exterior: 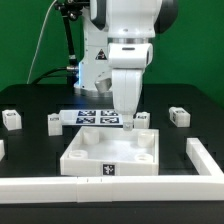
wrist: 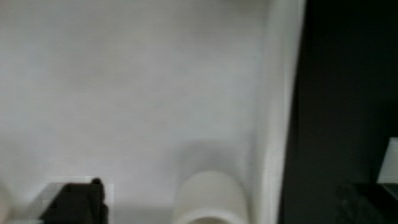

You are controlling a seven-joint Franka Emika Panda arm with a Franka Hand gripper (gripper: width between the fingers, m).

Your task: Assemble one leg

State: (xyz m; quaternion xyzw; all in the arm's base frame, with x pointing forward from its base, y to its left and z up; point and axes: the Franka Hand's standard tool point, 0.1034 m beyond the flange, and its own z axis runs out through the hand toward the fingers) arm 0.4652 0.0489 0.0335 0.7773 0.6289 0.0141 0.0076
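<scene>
The gripper [exterior: 128,120] hangs low over the right half of the far edge of the large white square tabletop panel [exterior: 110,152]. In the wrist view the gripper [wrist: 219,205] is open: one black finger [wrist: 75,202] shows on each side, wide apart. A rounded white socket [wrist: 214,198] stands between them with a gap on both sides, over the panel's white face [wrist: 143,90]. In the exterior view a small white leg with a tag [exterior: 142,119] sits right beside the gripper at that edge. Whether it sits in a hole is hidden.
Other loose legs lie on the black table at the exterior view's left [exterior: 12,119] [exterior: 55,121] and right [exterior: 178,116]. The marker board [exterior: 98,115] lies behind the panel. A white rail [exterior: 110,186] runs along the front and up the right side [exterior: 206,156].
</scene>
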